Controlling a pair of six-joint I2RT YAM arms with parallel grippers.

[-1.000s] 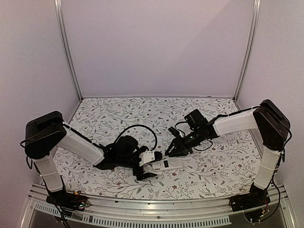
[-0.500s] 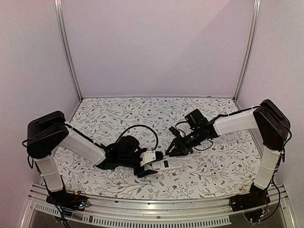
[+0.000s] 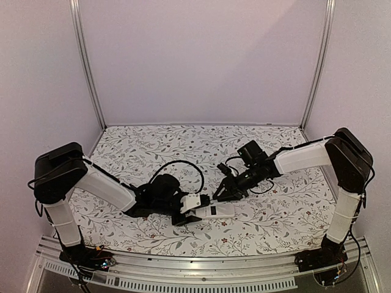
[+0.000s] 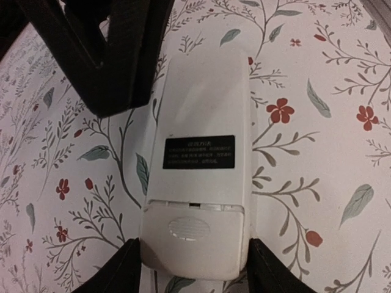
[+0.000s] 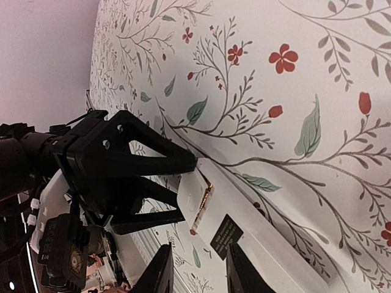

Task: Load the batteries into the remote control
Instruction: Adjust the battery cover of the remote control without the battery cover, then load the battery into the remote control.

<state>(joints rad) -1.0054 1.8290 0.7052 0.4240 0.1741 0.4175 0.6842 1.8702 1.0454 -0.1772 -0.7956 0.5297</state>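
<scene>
The white remote control [image 3: 221, 210] lies back up on the floral table, with a black label [image 4: 199, 152] across its middle. My left gripper [image 3: 194, 215] is shut on its cover end, a finger [image 4: 119, 271] pressed on each side. The cover plate [image 4: 192, 241] sits slightly ajar on that end. In the right wrist view a gold-coloured sliver [image 5: 205, 196] shows in the gap under the cover; the batteries are otherwise hidden. My right gripper [image 3: 219, 195] hovers open and empty just above the remote's middle, and its dark fingers [image 4: 116, 55] show over the far half.
The floral table [image 3: 281, 207] reaches metal frame posts [image 3: 85, 67] and pale walls on three sides. A black cable [image 3: 183, 165] loops off the left wrist. A metal rail [image 3: 195, 268] runs along the near edge.
My left jaws have closed inward from a wide spread onto the remote's near end. The right arm has barely moved.
</scene>
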